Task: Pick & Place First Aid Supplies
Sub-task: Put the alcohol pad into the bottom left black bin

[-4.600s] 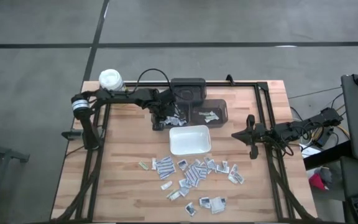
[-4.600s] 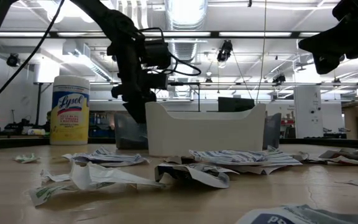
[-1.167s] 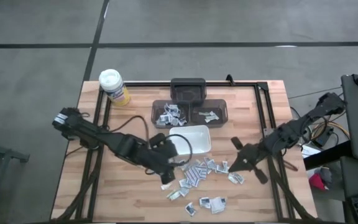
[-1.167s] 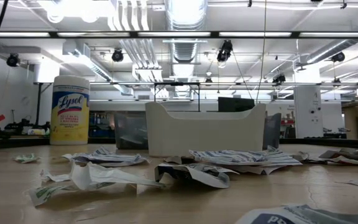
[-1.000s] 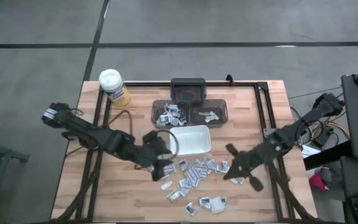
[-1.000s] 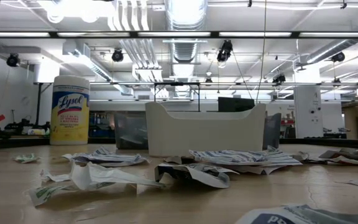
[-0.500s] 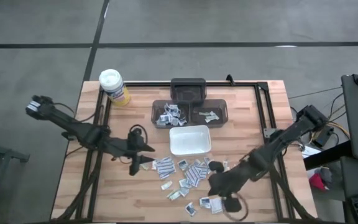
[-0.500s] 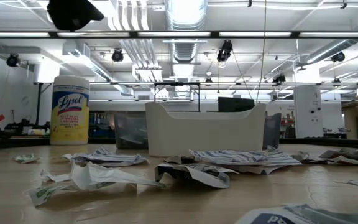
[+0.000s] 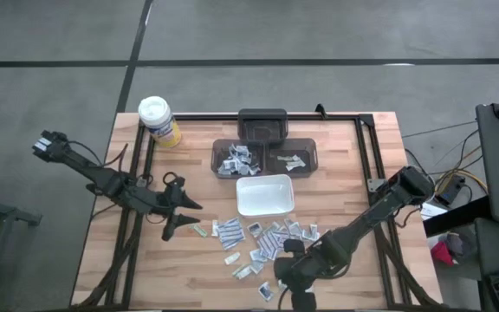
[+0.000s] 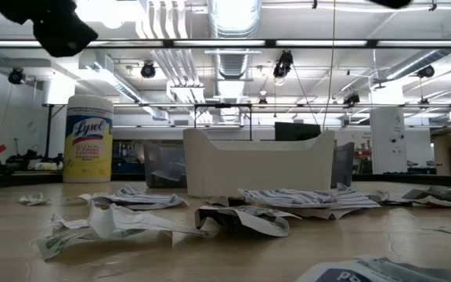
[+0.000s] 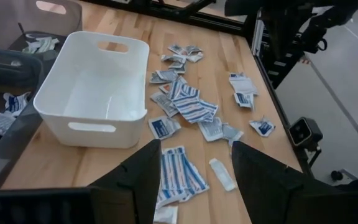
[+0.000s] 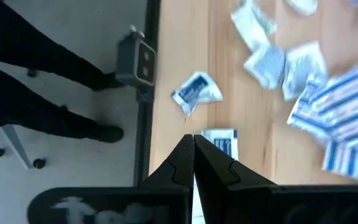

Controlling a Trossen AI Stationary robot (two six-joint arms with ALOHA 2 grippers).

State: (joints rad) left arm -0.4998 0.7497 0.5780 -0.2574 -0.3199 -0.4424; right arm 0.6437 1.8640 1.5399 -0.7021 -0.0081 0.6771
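1. First aid supplies [image 9: 271, 241] — dozens of small flat sealed packets, white and grey with blue print — lie scattered across the near half of the pale wooden table [image 9: 362, 147], between the white rectangular plastic tray [image 9: 264, 194] and the table's near edge. More packets sit in the two dark clear bins [image 9: 267, 158] behind the tray.
2. Readable writing: the yellow canister with a white lid [image 10: 89, 139] at the far left corner says "Lysol". Print on the packets is too small to read.
3. Left gripper [image 9: 177, 211] hangs over bare wood left of the scatter, fingers part open with nothing between them; in its wrist view the tray and a blue-striped packet [image 11: 178, 173] lie ahead.
4. Right gripper [image 12: 193, 144] is at the near edge of the table, over the nearest packets, fingers pressed together and empty — a blue-printed packet [image 12: 219, 140] lies just beyond its tips.
5. Open room: the wood left of the packets and the strip beside the black frame rail [image 9: 373, 156] on the right.
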